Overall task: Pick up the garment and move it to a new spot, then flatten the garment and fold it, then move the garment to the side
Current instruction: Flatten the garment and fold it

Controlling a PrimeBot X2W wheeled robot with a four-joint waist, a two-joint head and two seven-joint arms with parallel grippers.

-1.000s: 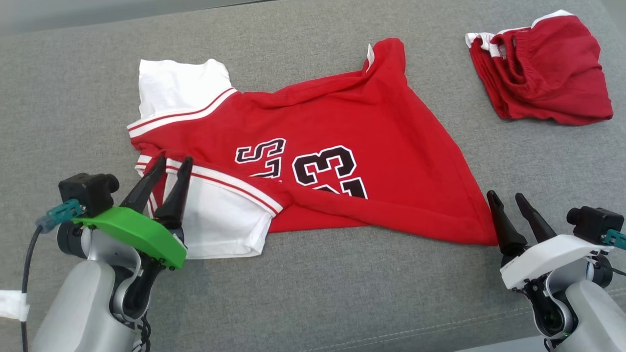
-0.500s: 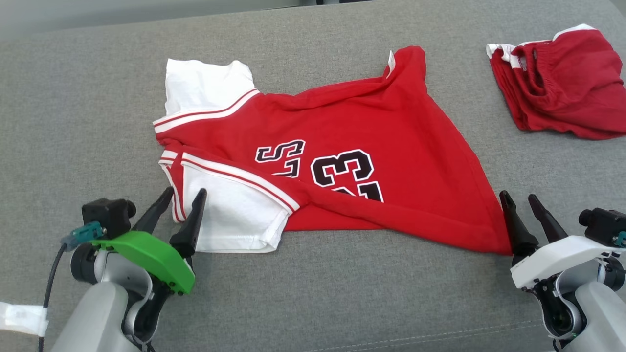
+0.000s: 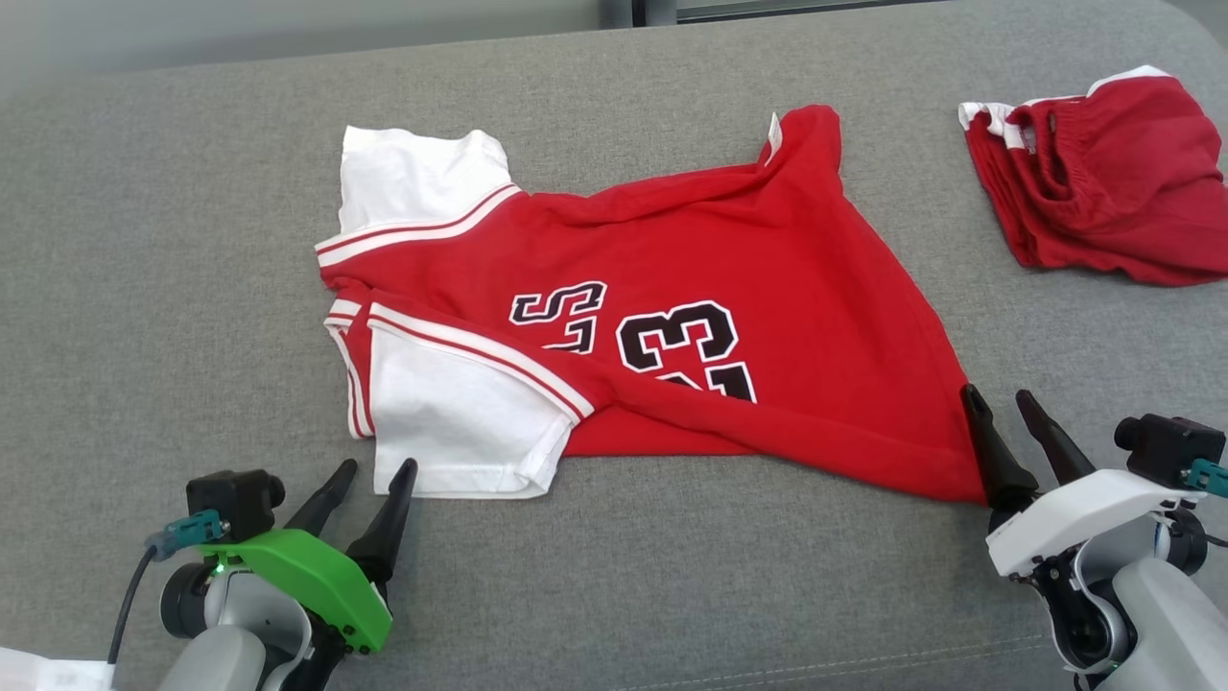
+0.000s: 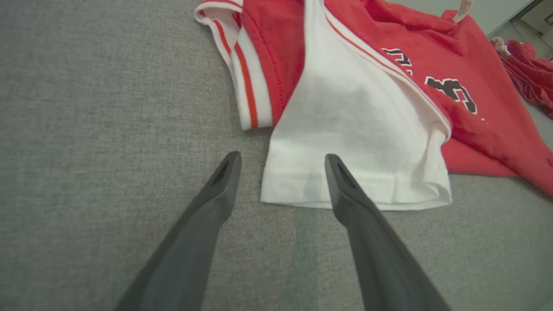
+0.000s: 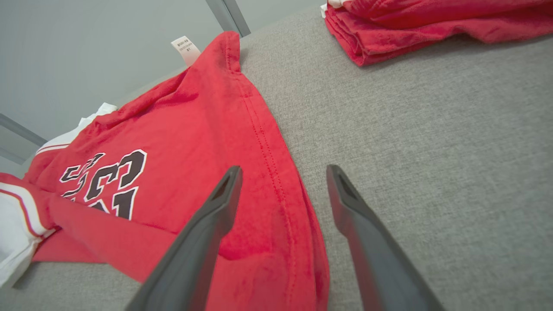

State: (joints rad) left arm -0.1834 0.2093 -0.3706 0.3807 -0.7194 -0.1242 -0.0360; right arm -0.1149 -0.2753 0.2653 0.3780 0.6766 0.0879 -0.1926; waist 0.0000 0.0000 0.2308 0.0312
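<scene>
garment (image 3: 672, 288): on grey cushion (image 3: 144, 240), spread but rumpled | my left fingers (image 3: 391, 509): wide open, empty, just short of white sleeve | my right fingers (image 3: 988, 446): wide open, astride red hem corner, gripping nothing | I judge: flattening unfinished; fold, move aside remain
</scene>
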